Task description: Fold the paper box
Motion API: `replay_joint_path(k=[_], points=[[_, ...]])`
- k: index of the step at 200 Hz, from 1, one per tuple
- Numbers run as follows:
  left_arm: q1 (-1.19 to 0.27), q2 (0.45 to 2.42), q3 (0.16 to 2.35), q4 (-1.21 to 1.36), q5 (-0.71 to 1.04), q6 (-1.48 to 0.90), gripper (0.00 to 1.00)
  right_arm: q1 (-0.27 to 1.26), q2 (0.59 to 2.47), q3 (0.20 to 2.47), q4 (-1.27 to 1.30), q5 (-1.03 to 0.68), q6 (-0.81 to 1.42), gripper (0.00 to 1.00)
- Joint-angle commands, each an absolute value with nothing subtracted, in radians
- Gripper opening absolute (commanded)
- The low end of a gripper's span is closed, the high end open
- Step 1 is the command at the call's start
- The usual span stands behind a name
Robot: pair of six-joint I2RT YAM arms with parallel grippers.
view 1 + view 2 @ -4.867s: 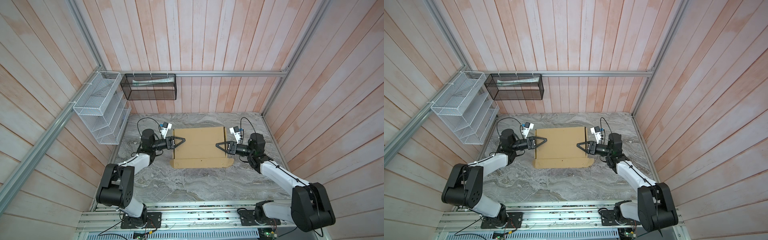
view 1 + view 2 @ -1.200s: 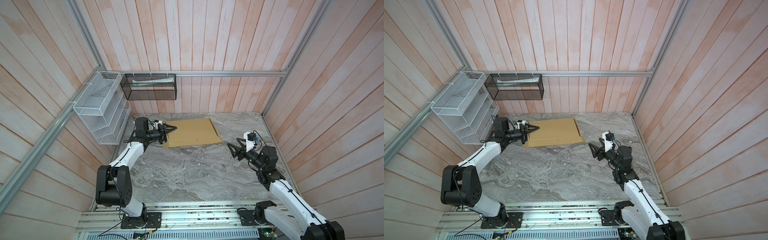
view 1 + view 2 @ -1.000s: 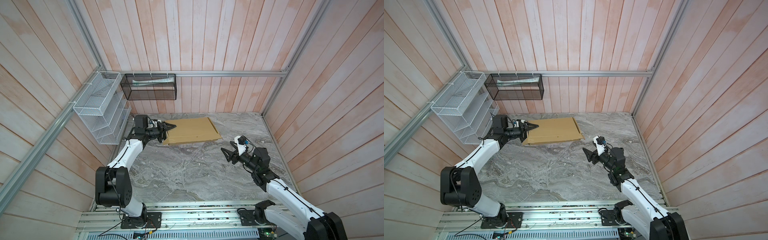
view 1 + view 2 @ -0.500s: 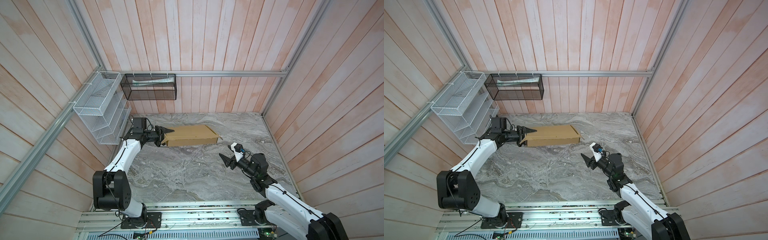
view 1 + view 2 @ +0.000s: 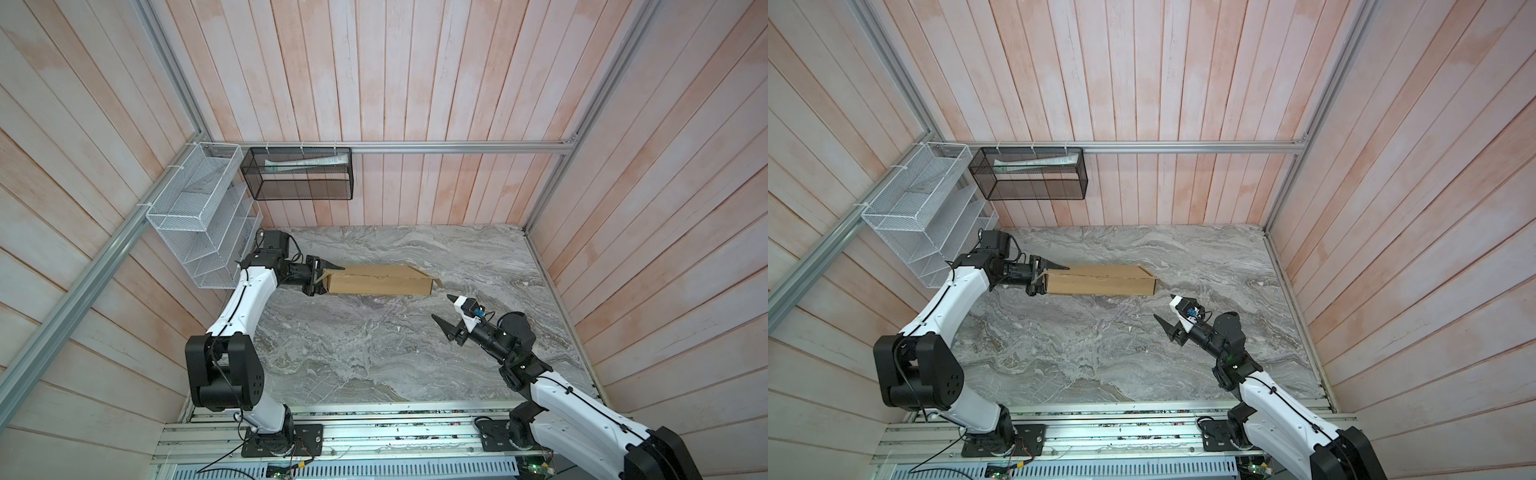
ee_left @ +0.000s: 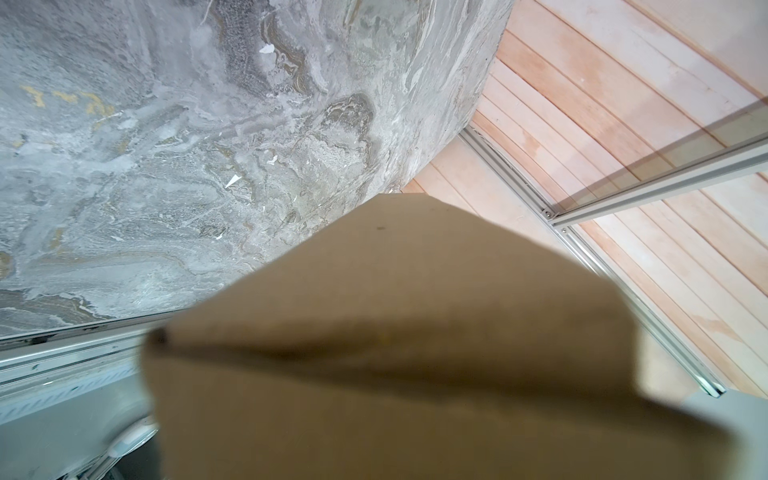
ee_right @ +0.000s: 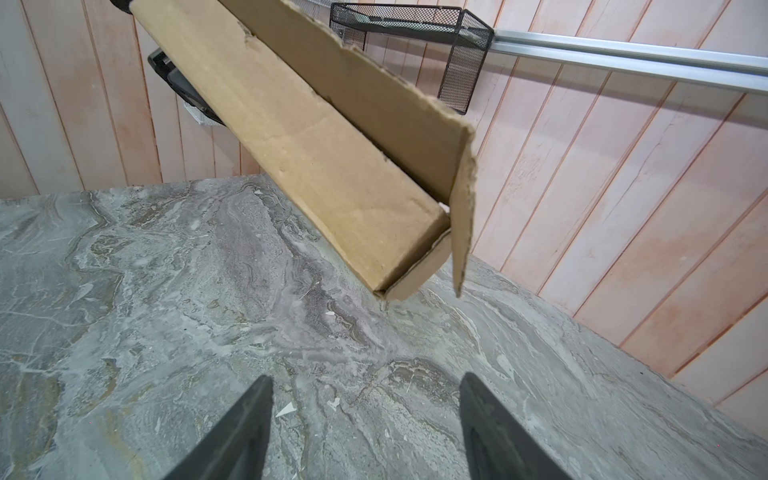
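Observation:
The paper box [image 5: 380, 282] [image 5: 1100, 283] is a shallow tan cardboard mailer, held off the marble table and turned on edge, so both top views show mostly its long side. My left gripper [image 5: 326, 279] [image 5: 1050, 279] is shut on its left end, one finger over the upper face and one under. Blurred cardboard [image 6: 415, 332] covers the lower middle of the left wrist view and hides the fingers. A loose flap hangs at the box's free right end [image 7: 461, 199]. My right gripper [image 5: 441, 312] [image 5: 1163, 311] [image 7: 366, 376] stands open and empty, short of that end and apart from it.
A white wire rack [image 5: 199, 216] hangs on the left wall beside the left arm. A black mesh basket [image 5: 299, 174] is fixed to the back wall. Small white scraps [image 7: 286, 409] lie on the marble table [image 5: 374, 353]. Wooden walls close in three sides.
The left gripper has turned the box further on edge, moving it slightly left. The right gripper has drawn back toward the front of the table, still open.

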State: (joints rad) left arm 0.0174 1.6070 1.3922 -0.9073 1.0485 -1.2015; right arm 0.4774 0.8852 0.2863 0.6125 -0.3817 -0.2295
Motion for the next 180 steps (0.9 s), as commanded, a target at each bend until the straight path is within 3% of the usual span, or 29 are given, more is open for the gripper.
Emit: replay_joint_path(k=[1,75,180], points=[[0.026,1.635,1.449,-1.108,1.092,-1.069,0.34,0.484,0.883,0.284,0.653,-0.362,-0.254,0.72],[0.027,1.733,1.547,-1.345,1.132,-0.867,0.34,0.515,0.953,0.333,0.680,-0.383,-0.297,0.73],[0.028,1.761,1.553,-1.426,1.152,-0.754,0.31,0.561,1.068,0.403,0.737,-0.452,-0.324,0.73]])
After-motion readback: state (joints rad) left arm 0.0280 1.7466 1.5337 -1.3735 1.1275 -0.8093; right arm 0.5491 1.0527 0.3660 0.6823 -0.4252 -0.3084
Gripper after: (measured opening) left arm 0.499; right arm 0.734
